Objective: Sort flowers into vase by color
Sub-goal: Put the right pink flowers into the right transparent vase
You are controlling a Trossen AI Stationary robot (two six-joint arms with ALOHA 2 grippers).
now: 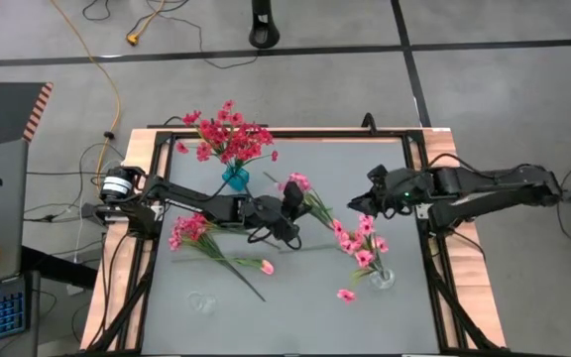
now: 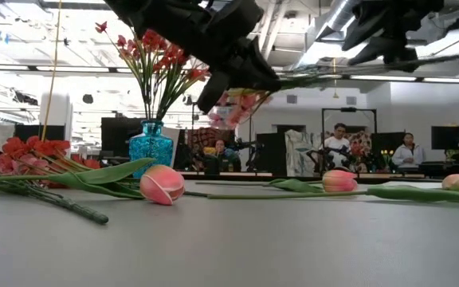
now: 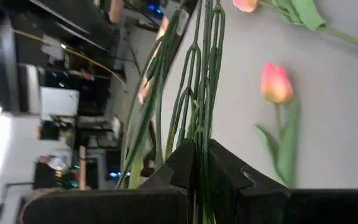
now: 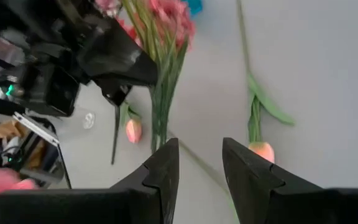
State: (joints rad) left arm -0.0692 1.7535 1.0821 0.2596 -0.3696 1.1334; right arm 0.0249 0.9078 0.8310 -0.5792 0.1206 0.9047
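Left claw lifts a pink sprig above the desk; right claw waits open.

The left claw [image 1: 290, 203] is clamped on the green stems of a pink sprig [image 1: 299, 183], held off the grey desk [image 1: 315, 307] near its middle. The right claw [image 1: 365, 201] hangs just beside it, fingers apart and holding nothing. Red flowers [image 1: 228, 136] stand in the blue vase [image 1: 235, 179]; pink ones [image 1: 363, 241] fill the clear vase [image 1: 382, 279]. A red bunch [image 1: 188, 231] and tulip buds [image 2: 161, 184] lie flat on the desk.
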